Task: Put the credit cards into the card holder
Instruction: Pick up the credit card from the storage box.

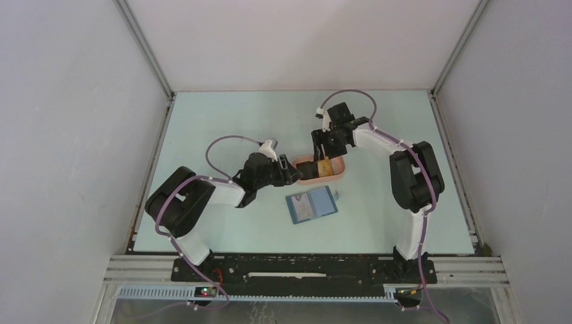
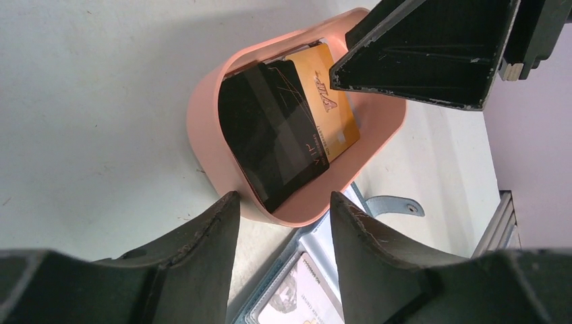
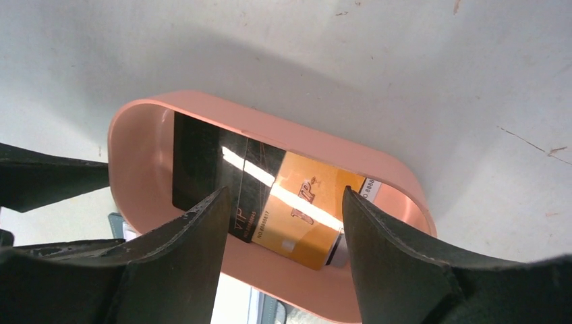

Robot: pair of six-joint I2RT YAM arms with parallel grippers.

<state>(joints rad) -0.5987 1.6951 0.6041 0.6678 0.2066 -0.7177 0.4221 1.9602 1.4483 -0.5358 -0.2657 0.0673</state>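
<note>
- Your left gripper [image 2: 283,202] sits low at one end of the pink tray [image 2: 202,121], jaws spread and holding nothing. Your right gripper [image 3: 283,196] hangs over the tray's middle, jaws also parted and empty, straddling the cards.
- The black card [image 2: 273,135] lies partly over the gold card [image 2: 334,111], both resting slanted inside the tray. The edge of a pale card [image 3: 371,185] peeks out from under them. None has reached the wallet [image 1: 310,204], which lies open on the table [image 1: 222,115] just in front of the tray and apart from it.
- Because the cards overlap, closing on them could lift two at once, or drag the lower one out so it drops on the table.
- The cards sit low against the tray's floor and wall. If you come down too far to one side, a finger may catch the rim and tip or shove the tray (it looks light and nothing pins it).
- Both grippers crowd the same small tray, so moving them together risks finger striking finger.
- The wallet lies loose, its snap tab [image 2: 394,204] sticking out beside the tray. A card pushed at a slot may simply slide the wallet away unless the other gripper steadies it.
</note>
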